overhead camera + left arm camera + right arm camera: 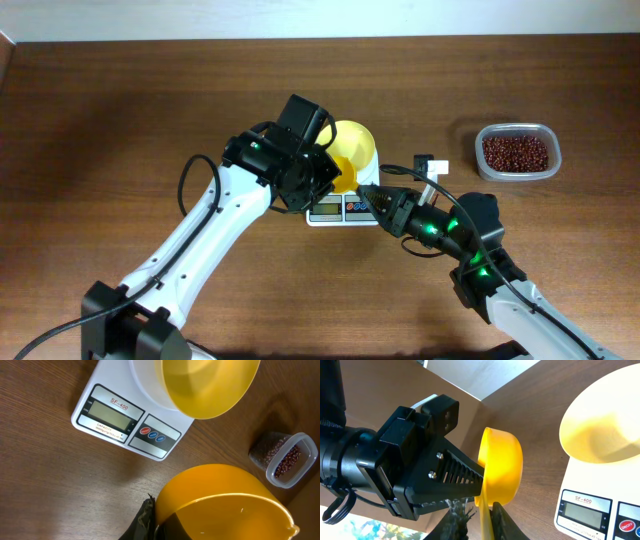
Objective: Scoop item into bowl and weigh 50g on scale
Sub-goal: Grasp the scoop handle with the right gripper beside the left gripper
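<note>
My left gripper point(333, 178) is shut on the cup of a yellow measuring scoop point(345, 177), held well above the table over the scale point(338, 211). In the left wrist view the scoop point(225, 505) looks empty. The pale-yellow bowl point(356, 145) stands on the white scale and also looks empty point(210, 385). My right gripper point(480, 522) has its jaws on either side of the scoop's handle point(484, 510); one finger touches it and a gap remains at the other. The red-brown beans point(516, 152) lie in a clear container at the far right.
The clear container point(292, 460) sits well to the right of the scale point(125, 420). The scale's display and red and blue buttons face the front edge. A small white and black part of my right gripper shows just right of the scale. Bare wood surrounds everything.
</note>
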`<state>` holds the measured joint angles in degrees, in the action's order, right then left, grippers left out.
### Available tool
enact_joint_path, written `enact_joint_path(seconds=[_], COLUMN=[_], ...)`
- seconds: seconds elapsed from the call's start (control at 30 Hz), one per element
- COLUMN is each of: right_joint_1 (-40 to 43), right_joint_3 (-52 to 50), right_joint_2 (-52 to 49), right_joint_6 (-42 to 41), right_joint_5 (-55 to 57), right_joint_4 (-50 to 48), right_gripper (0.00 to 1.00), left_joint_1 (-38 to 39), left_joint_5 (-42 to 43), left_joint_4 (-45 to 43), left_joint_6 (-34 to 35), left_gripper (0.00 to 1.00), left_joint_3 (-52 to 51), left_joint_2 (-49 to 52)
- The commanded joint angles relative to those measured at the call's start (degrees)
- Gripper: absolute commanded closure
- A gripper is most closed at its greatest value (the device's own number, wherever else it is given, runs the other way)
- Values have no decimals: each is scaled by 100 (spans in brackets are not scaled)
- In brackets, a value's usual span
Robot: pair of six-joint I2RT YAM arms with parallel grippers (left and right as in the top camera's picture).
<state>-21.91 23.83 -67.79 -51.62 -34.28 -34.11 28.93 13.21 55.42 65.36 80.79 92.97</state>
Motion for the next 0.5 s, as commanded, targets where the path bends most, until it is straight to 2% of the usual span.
enact_joint_path(seconds=[0.0, 0.47], right_joint_1=[-59, -59], right_joint_3=[87, 87], right_joint_2=[-24, -24], right_joint_6=[81, 81], right_joint_5=[22, 7], right_joint_4=[-17, -17], right_gripper=[83, 96], left_joint_1=[11, 11], left_joint_5=[-151, -168], left_joint_4=[-7, 15], left_joint_6=[-120, -120], left_gripper=[100, 100], left_joint_3=[94, 94], left_joint_2=[-160, -160])
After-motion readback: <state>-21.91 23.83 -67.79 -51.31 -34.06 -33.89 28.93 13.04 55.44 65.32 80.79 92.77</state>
